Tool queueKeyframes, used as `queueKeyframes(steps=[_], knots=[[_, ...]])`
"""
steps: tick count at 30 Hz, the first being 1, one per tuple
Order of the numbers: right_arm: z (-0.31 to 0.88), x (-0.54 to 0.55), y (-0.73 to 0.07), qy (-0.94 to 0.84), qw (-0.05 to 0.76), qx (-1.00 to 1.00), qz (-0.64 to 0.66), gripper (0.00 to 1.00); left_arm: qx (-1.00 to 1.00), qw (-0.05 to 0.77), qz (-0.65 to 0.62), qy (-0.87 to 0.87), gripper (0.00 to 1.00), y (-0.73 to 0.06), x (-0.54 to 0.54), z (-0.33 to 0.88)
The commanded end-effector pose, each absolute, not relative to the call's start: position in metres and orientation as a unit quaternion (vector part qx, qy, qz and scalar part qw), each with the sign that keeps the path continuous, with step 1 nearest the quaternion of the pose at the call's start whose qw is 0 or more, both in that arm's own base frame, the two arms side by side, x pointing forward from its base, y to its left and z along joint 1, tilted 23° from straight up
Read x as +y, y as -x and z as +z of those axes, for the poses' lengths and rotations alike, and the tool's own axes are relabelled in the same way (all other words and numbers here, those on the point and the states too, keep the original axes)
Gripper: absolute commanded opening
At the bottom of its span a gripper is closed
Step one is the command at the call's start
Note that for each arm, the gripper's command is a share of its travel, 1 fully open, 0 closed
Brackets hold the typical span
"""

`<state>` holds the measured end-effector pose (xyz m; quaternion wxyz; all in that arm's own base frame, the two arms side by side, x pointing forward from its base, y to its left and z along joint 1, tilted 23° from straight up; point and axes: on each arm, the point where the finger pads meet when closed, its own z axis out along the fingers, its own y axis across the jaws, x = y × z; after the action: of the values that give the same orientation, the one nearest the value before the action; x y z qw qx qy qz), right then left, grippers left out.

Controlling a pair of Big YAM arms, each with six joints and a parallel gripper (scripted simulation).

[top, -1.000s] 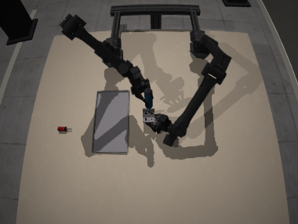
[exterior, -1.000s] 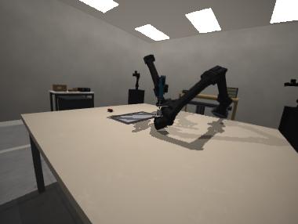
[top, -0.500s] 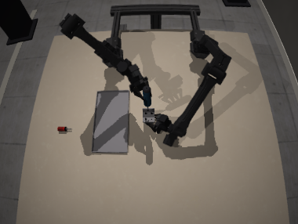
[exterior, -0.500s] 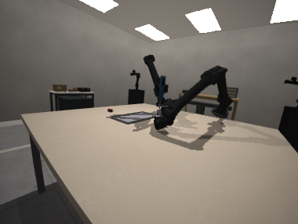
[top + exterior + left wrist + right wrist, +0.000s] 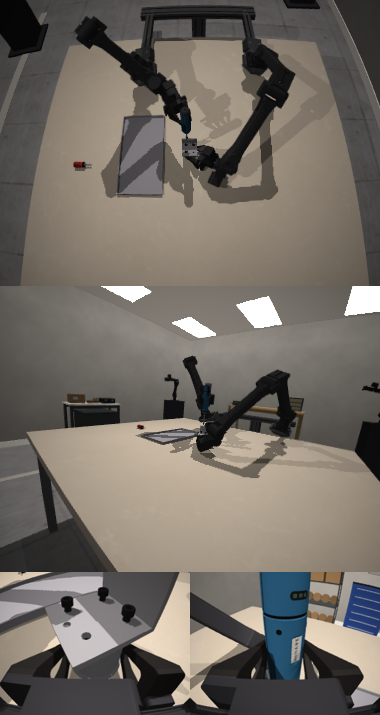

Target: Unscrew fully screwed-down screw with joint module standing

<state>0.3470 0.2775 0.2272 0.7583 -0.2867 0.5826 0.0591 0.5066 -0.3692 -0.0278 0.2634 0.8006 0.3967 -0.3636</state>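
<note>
The joint module stands on the table with a grey bracket (image 5: pixel 137 594) on top. In the left wrist view three black screws (image 5: pixel 66 602) (image 5: pixel 102 593) (image 5: pixel 127 611) stand raised from the plate, and a hex socket (image 5: pixel 85 635) sits flush in it. My left gripper (image 5: pixel 198 153) (image 5: pixel 95 643) is shut on the module's round body from the side. My right gripper (image 5: pixel 180 115) (image 5: pixel 285 644) is shut on the blue electric screwdriver (image 5: pixel 186 120) (image 5: pixel 205 397) (image 5: pixel 285 620). It holds the screwdriver upright, tip just above the module's far edge.
A flat grey tray (image 5: pixel 142 155) (image 5: pixel 167 435) lies just beside the module. A small red object (image 5: pixel 80 164) (image 5: pixel 141 425) lies farther out past the tray. A dark frame (image 5: pixel 197 20) stands at the table's back edge, behind both arm bases.
</note>
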Motion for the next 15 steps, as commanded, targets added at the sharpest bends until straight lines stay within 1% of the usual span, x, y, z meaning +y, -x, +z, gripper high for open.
queueKeyframes(steps=[1, 5, 15], knots=[[0.271, 0.289, -0.345, 0.27, 0.793, 0.541, 0.073, 0.42, 0.389, 0.273, -0.356, -0.804, 0.59, -0.513, -0.375, -0.019], [0.252, 0.28, -0.336, 0.28, 0.781, 0.555, 0.069, 0.42, 0.389, 0.273, -0.356, -0.804, 0.59, -0.513, -0.375, -0.019], [0.25, 0.274, -0.326, 0.279, 0.781, 0.555, 0.068, 0.42, 0.389, 0.273, -0.356, -0.804, 0.59, -0.513, -0.375, -0.019]])
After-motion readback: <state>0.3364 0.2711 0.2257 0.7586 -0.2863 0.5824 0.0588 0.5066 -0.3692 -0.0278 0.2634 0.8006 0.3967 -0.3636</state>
